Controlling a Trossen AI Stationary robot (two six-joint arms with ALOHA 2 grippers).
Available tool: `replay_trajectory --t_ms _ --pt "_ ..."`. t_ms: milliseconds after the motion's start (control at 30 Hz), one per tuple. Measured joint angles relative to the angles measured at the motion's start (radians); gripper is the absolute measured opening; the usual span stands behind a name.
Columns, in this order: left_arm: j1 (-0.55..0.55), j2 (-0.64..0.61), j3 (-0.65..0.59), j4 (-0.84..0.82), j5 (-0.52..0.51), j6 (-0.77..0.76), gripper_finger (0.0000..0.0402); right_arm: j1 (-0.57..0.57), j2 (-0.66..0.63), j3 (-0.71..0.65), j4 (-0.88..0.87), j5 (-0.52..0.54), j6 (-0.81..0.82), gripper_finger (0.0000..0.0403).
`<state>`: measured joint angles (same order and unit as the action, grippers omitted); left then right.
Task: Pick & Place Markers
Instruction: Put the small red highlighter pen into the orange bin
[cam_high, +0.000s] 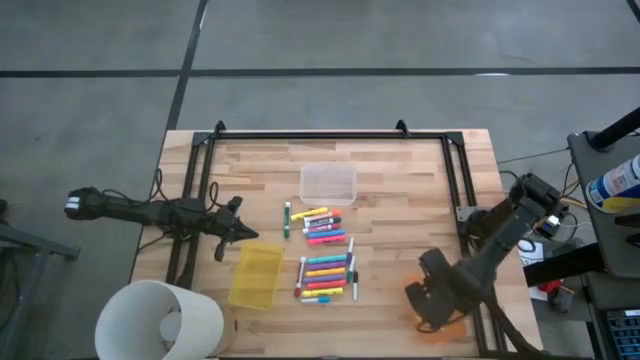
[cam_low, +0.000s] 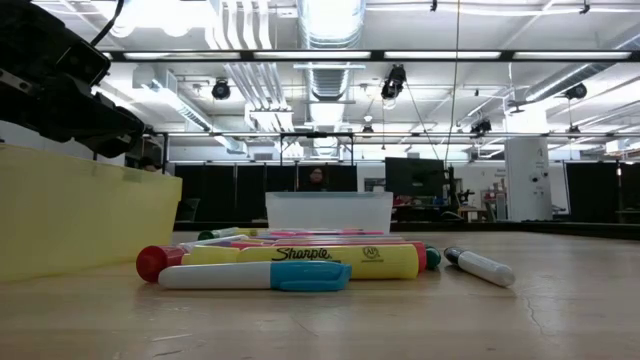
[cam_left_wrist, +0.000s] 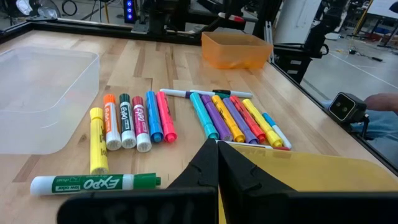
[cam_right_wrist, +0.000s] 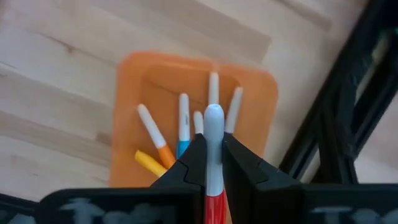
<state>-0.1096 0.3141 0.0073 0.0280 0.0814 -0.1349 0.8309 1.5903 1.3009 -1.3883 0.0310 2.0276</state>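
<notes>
On the left side of the worktop (cam_high: 400, 170) we see the left pincer (cam_high: 237, 228) parked with its fingers pressed together on nothing, hovering just beside the yellow bin (cam_high: 256, 276); we judge little risk there unless it swings across and sweeps the rows of pens. Next, moving rightward, comes the clear bin (cam_high: 328, 184) near the far edge, and in front of it the markers (cam_high: 325, 262) lie in two tidy groups in the middle of the worktop, with a green-capped white one (cam_left_wrist: 93, 183) lying apart on their left. At the right edge, the right pincer (cam_right_wrist: 213, 163) is clamped on a white marker with a red cap (cam_right_wrist: 213, 146), held level directly over the orange bin (cam_right_wrist: 127, 112), which already holds several pens, among them one with a blue cap and one with an orange cap. We think the main danger lies here: the held marker lies roughly level, so on release it could land flat upon the pens below, bounce, and tip over the low wall onto the wood or off the worktop edge, which is close by. The bin also sits right beside the black frame rail (cam_right_wrist: 348, 93), so a low descent could knock the arm against it.
</notes>
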Motion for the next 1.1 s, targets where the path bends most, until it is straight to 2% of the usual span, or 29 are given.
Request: replay_trajectory --t_ms 167,600,900,1100 --pt "0.000 0.000 0.000 0.000 0.000 0.000 0.0000 0.045 0.029 -0.015 0.011 -0.010 0.098 0.0023" --pt "0.000 0.000 0.000 0.000 0.000 0.000 0.0000 0.047 0.049 -0.134 0.121 -0.066 0.086 0.0026" --pt "0.000 0.000 0.000 0.000 0.000 0.000 0.0000 0.047 0.048 -0.171 0.138 -0.069 0.082 0.0051" --pt "0.000 0.000 0.000 0.000 0.000 0.000 0.0000 0.047 0.048 -0.179 0.137 -0.065 0.067 0.0093"
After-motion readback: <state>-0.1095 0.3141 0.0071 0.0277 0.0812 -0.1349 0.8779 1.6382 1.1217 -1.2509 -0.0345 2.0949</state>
